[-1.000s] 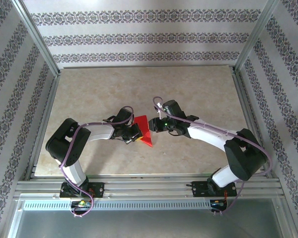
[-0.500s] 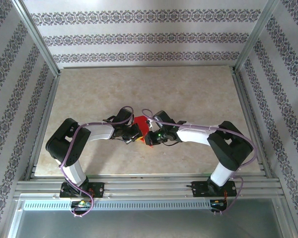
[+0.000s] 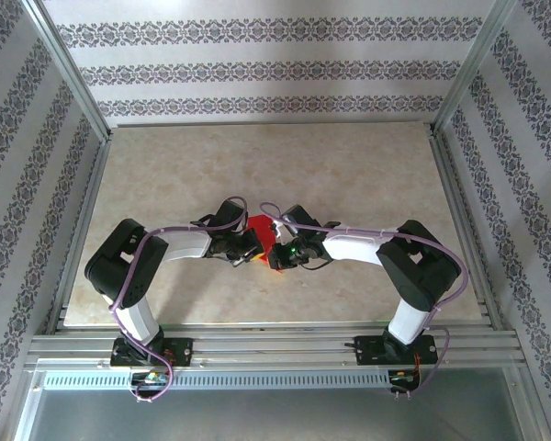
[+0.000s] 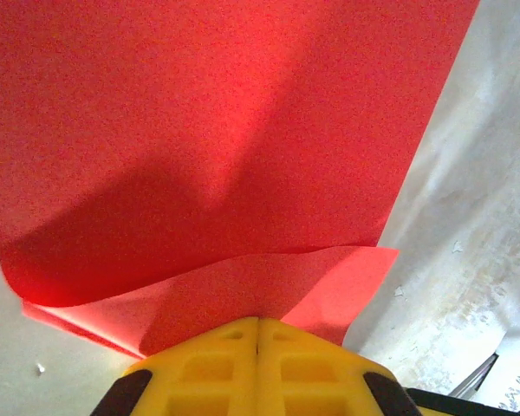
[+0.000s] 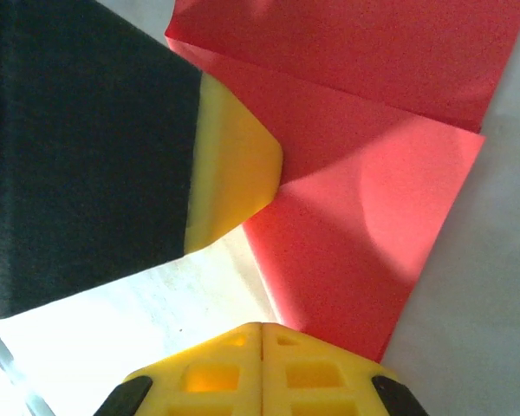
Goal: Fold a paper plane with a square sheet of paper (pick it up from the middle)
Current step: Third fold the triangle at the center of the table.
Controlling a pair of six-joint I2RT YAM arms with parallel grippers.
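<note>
The square sheet of paper point(image 3: 260, 225) is bright red and partly folded, with a crease across it, and lies at the table's middle between both grippers. My left gripper point(image 3: 251, 250) is shut on it: in the left wrist view the yellow jaws point(image 4: 258, 322) meet on a curled lower flap of the sheet point(image 4: 208, 130). My right gripper point(image 3: 275, 253) is shut, and in the right wrist view point(image 5: 262, 328) the sheet's point(image 5: 373, 199) near edge runs down to its right fingertip. I cannot tell if that edge is pinched. The left gripper's finger point(image 5: 230, 173) touches the crease there.
The beige table point(image 3: 367, 175) is bare around the paper. Aluminium frame rails point(image 3: 275, 344) run along the near edge and both sides. Patterned walls close in the back and sides.
My right arm has moved down and toward the near edge, bringing its gripper against the paper, and its jaws have shut. The left gripper has kept its hold and place.
</note>
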